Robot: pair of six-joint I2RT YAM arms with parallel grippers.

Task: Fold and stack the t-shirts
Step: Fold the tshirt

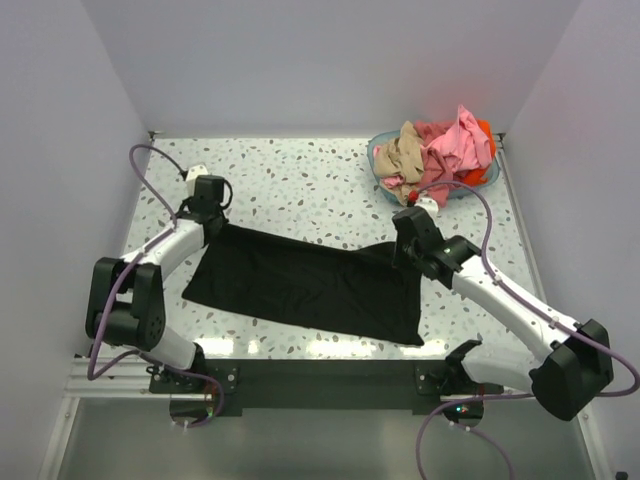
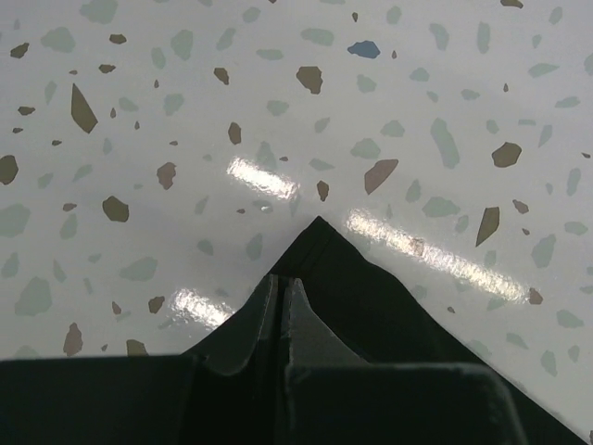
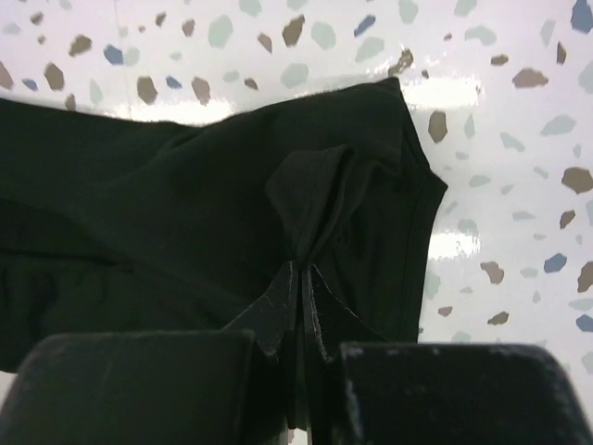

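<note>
A large black t-shirt (image 1: 310, 285) lies stretched flat across the table between my two grippers. My left gripper (image 1: 212, 222) is shut on its far-left corner. In the left wrist view the gripper (image 2: 283, 283) pinches the cloth (image 2: 389, 306), and the corner tip pokes out just past the fingertips. My right gripper (image 1: 402, 250) is shut on the shirt's far-right edge. In the right wrist view this gripper (image 3: 304, 271) holds a bunched fold of black cloth (image 3: 139, 185). Pink (image 1: 455, 140), tan (image 1: 405, 150) and orange-red (image 1: 486, 130) t-shirts are heaped in the basket.
The teal round basket (image 1: 374, 155) stands at the back right corner, close behind my right arm. White walls close in the speckled table (image 1: 300, 180) on the left, back and right. The arms' base rail runs along the near edge.
</note>
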